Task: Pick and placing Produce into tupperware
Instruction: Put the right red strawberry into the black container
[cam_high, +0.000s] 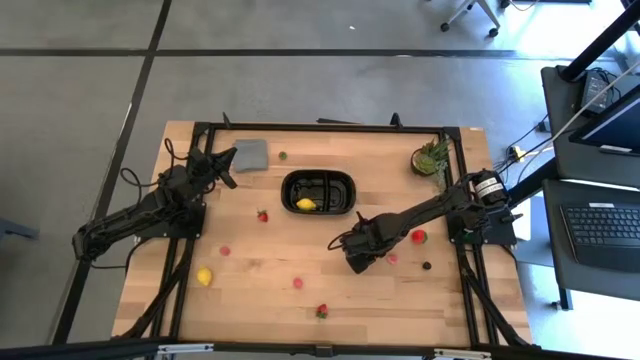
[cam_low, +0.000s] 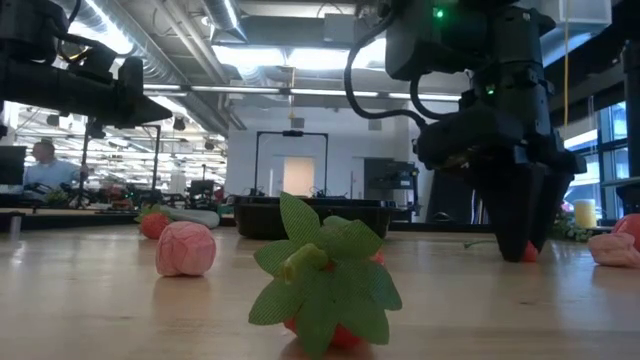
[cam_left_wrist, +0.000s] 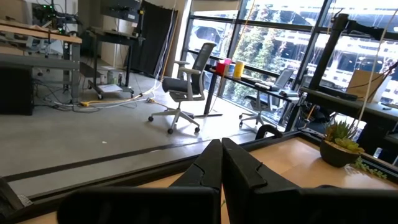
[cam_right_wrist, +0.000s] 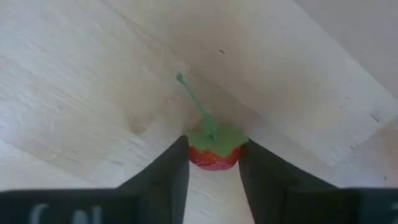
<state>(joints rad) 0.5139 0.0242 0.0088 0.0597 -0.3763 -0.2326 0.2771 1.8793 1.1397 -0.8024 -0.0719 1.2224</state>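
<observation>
The right end effector (cam_right_wrist: 213, 163) straddles a small red toy strawberry with a green stem (cam_right_wrist: 212, 149) on the wooden counter (cam_high: 270, 290), near the glossy black plastic tray (cam_high: 319, 192). The left end effector (cam_high: 226, 160), fingers pressed together, waits beside the grey square piece.

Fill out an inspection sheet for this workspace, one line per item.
Surface: wooden table in a black frame.
Job's things: black tray holds a lemon; strawberries, a second lemon, pink pieces and a dark berry lie scattered on the wood.
Clutter: grey square piece and potted plant at the far edge.
End effectors: right end effector down at the table, fingers on either side of a strawberry; left end effector shut, raised near the grey piece.
Cables: black cables run along both arms.
Surroundings: office chairs, desks, a laptop, a seated person.
</observation>
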